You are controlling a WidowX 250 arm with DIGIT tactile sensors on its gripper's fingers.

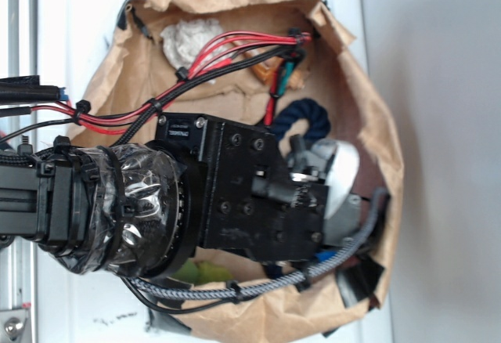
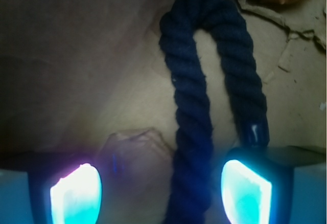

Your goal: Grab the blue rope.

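The blue rope (image 2: 191,106) is a thick navy twisted strand bent into a U on brown paper. One leg runs down between my fingers, nearer the right one. The other leg ends in a shiny cap (image 2: 257,131) just above the right fingertip (image 2: 244,193). My gripper (image 2: 161,188) is open, its glowing pads wide apart on either side of the near leg and not touching it. In the exterior view only a curl of the rope (image 1: 304,114) shows past the black gripper body (image 1: 333,182), which hangs low over it.
Everything lies in a crumpled brown paper liner (image 1: 368,100) with raised walls all round. A white crumpled lump (image 1: 190,37) and an orange object (image 1: 270,69) sit at the back. Red and black wires (image 1: 227,49) and a grey braided cable (image 1: 258,284) trail off the arm. A pale lump (image 2: 135,150) lies between the fingers.
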